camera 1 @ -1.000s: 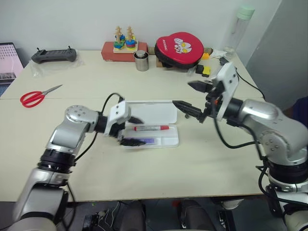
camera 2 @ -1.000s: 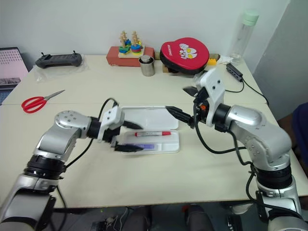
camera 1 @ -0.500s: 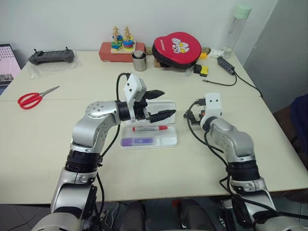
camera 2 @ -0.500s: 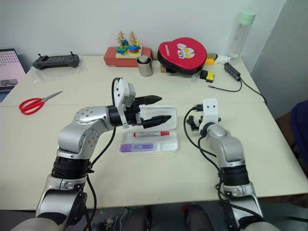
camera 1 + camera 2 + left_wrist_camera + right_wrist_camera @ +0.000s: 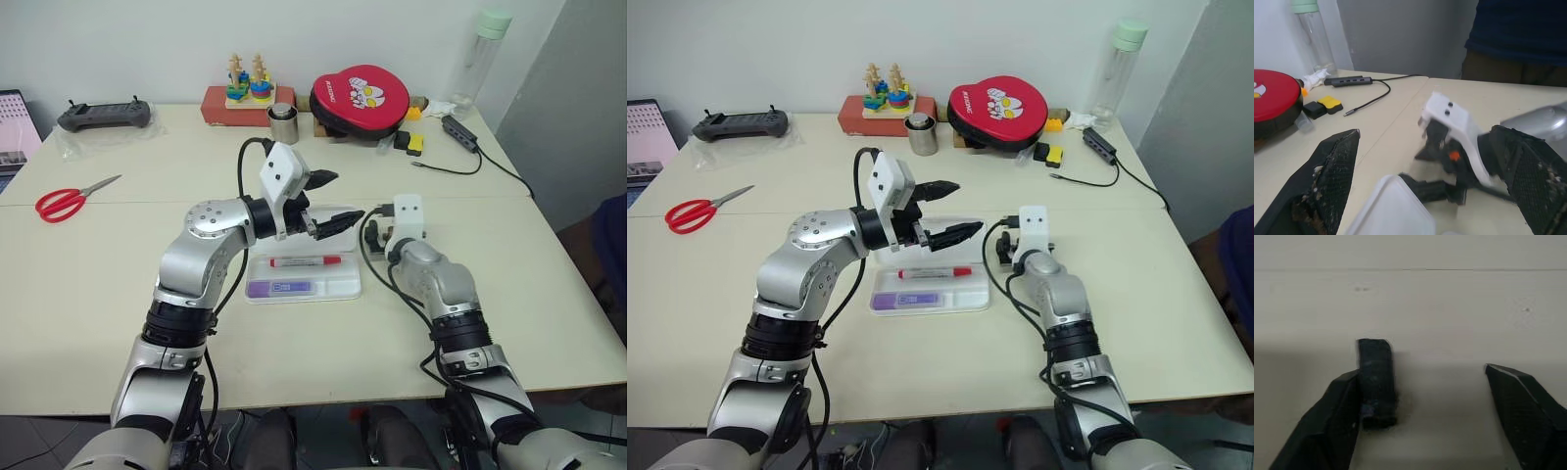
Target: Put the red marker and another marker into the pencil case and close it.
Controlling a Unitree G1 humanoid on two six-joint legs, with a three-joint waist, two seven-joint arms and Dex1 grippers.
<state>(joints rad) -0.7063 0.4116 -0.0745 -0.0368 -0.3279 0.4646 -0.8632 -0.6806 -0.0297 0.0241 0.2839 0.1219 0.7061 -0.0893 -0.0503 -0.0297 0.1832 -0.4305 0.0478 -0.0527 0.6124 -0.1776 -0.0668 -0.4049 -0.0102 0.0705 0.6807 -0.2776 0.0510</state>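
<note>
The white pencil case lies open in the middle of the table, its lid flat behind the tray. In the tray lie the red marker and, nearer me, the purple highlighter. My left gripper hovers open over the lid, pointing right, with nothing between its fingers. My right gripper is low over the table just right of the case, open. A small dark grey block stands on the table against one of its fingers. The left wrist view shows that gripper's white housing.
Red scissors lie far left. Along the back stand a black controller, a wooden stacking toy, a metal cup, a red round pad, a bottle and a hub with cable. A person in dark clothes stands at the right.
My left gripper has lifted away from the tray and swung over the lid. My right arm has come down to the table beside the case.
</note>
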